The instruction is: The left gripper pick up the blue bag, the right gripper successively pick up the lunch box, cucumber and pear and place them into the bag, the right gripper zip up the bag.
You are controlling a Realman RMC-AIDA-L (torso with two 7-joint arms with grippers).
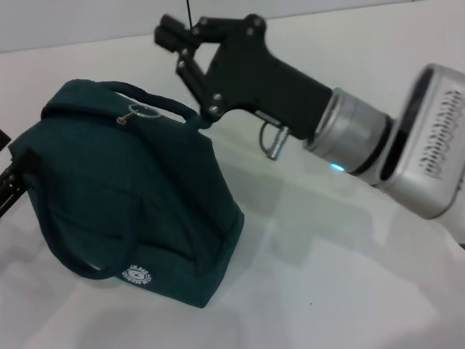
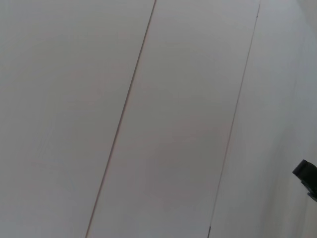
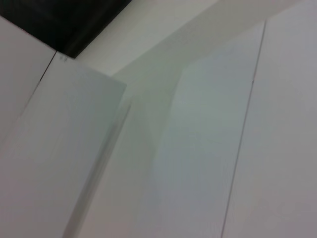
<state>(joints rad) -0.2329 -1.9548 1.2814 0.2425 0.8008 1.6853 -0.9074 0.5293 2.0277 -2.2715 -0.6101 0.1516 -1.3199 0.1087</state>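
Blue bag (image 1: 131,196) sat on the white table (image 1: 341,291), closed along the top, slumped and leaning, a small round white logo low on its front face. Soft dark teal fabric, one padded rope-like handle (image 1: 156,102) arched over the top, the other hanging down the front face. The metal ring pull (image 1: 142,111) of the zipper lay on the top seam, near the end closest to the right gripper.

Left gripper (image 1: 9,185) was only a sliver of black linkage at the head view's left edge, right against the bag's side; whether it gripped the fabric or how its fingers stood could not be told.

Right gripper (image 1: 173,35) hung above and just behind the bag's top, apart from it, fingertips past the handle and pointing away toward the far left. Fingertips pressed close together, nothing seen between them. Arm came in from the right, roughly level: grey vented housing, silver cylindrical wrist with a small lit blue dot, then black bolted linkage bars.

Both wrist views showed mostly pale panels with thin seams; a small black part sat at the edge of the left wrist view, a large black area at the top left of the right one.

Lunch box, cucumber and pear were not visible.
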